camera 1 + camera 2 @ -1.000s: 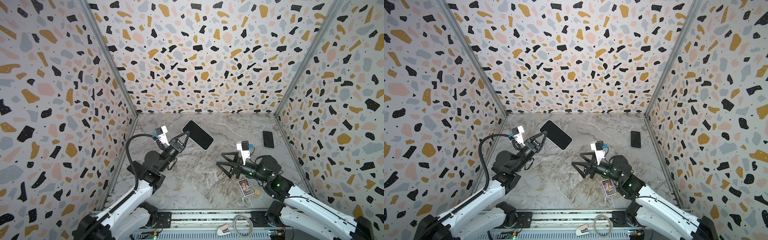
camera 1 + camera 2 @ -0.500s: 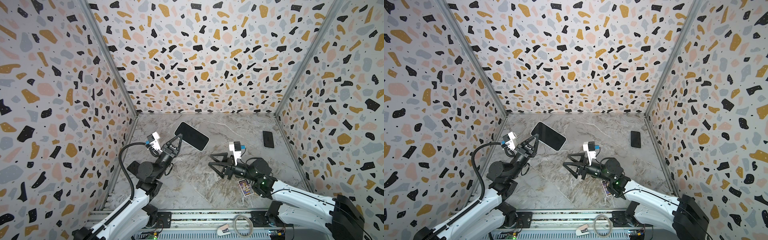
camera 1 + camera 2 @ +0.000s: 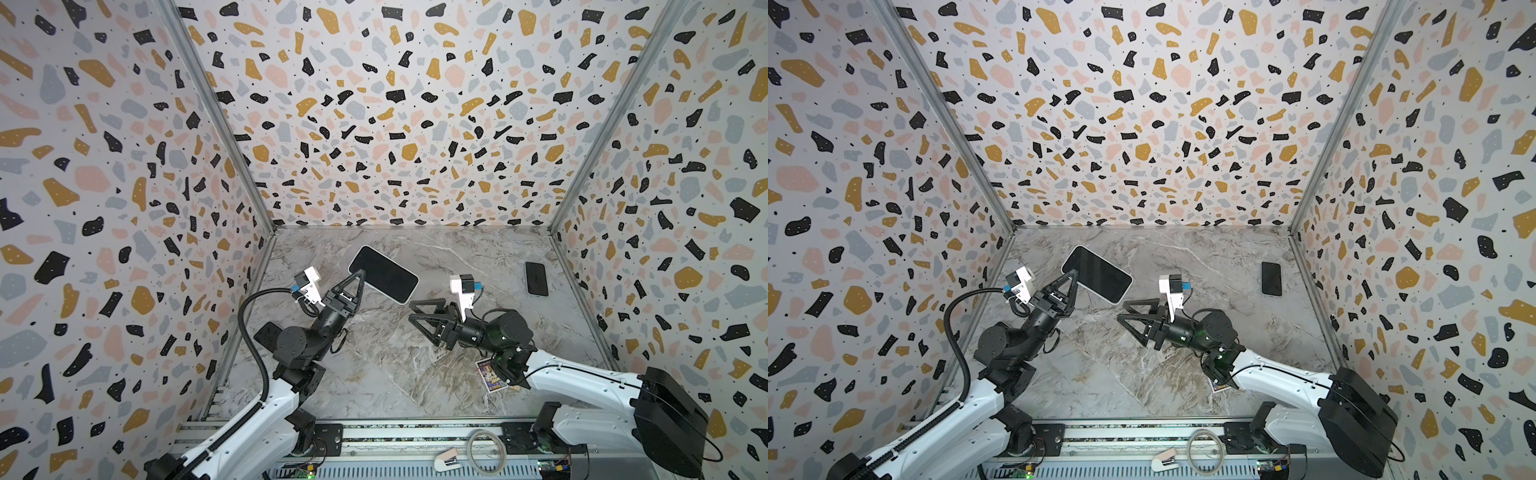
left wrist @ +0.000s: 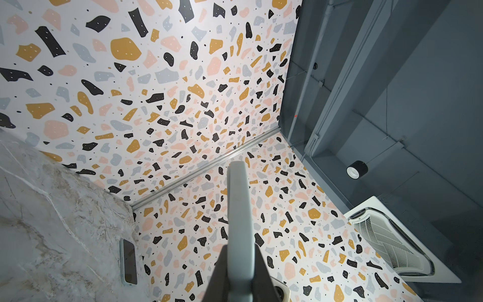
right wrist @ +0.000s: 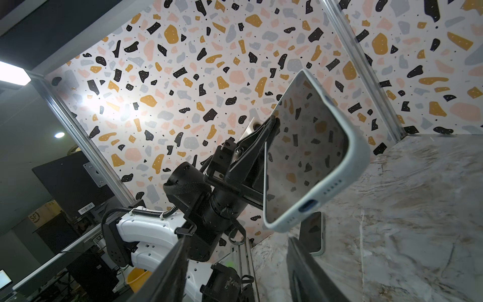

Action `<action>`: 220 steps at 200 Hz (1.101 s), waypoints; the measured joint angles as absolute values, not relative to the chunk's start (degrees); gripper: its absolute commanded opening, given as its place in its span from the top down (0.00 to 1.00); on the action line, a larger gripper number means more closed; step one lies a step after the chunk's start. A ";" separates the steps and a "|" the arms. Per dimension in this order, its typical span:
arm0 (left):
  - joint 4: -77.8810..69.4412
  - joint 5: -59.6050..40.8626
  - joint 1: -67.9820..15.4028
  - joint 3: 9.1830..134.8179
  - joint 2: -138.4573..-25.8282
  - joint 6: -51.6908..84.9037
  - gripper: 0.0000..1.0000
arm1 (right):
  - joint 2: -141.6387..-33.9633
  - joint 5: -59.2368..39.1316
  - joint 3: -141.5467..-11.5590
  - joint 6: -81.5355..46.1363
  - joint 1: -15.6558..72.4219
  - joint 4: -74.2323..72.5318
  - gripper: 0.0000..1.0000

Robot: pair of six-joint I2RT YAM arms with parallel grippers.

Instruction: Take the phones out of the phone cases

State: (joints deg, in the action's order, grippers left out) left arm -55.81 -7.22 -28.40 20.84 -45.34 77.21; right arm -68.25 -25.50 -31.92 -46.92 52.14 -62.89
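Left gripper (image 3: 360,272) pinches one edge of the raised phone case (image 5: 358,157), phone (image 3: 384,275) inside; a tug from the half-open, empty right gripper (image 3: 411,312) could twist it free.

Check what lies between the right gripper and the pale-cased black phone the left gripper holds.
Nothing. Both top views show only bare grey marble tabletop under the gap between right gripper and pale-cased black phone.

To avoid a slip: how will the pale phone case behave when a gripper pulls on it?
The phone case looks matte and rubbery, so it probably grips well and flexes rather than cracks. The left gripper pinches only one edge, so it may pivot when pulled.
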 measured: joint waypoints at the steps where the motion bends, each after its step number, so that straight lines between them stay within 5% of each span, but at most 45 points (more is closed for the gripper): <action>1: -55.81 -7.22 -28.42 20.84 -45.34 77.21 1.00 | -68.29 -25.52 -31.94 -46.92 52.14 -62.94 0.43; 90: -57.19 -4.84 -30.26 20.58 -45.43 76.86 1.00 | -72.73 -26.98 -32.03 -52.12 51.33 -69.97 0.63; 220: -58.57 -3.97 -32.45 20.25 -46.19 75.66 1.00 | -76.14 -27.73 -32.03 -54.15 51.24 -74.28 0.66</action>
